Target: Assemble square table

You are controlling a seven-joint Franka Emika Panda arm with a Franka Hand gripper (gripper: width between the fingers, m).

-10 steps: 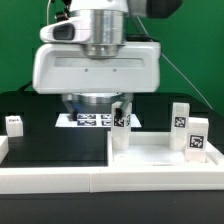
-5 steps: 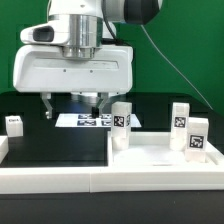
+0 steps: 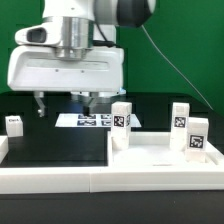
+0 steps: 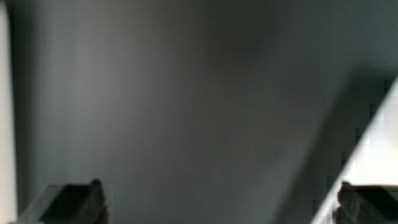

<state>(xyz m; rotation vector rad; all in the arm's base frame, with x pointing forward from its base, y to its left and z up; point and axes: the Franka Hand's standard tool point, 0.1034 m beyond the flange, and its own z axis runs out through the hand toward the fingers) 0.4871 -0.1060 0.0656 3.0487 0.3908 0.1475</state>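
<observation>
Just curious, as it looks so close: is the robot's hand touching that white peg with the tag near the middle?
Apart. In the exterior view the hand hangs open over the black table, with clear space between it and the peg leg.

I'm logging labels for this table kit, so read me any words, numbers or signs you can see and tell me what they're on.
No words, brand names or numbers can be read.
Legs: black-and-white square tags, patterns only, no text.
Marker board: a row of the same kind of tags, too small to make out.
Wrist view: blurred, no text.
</observation>
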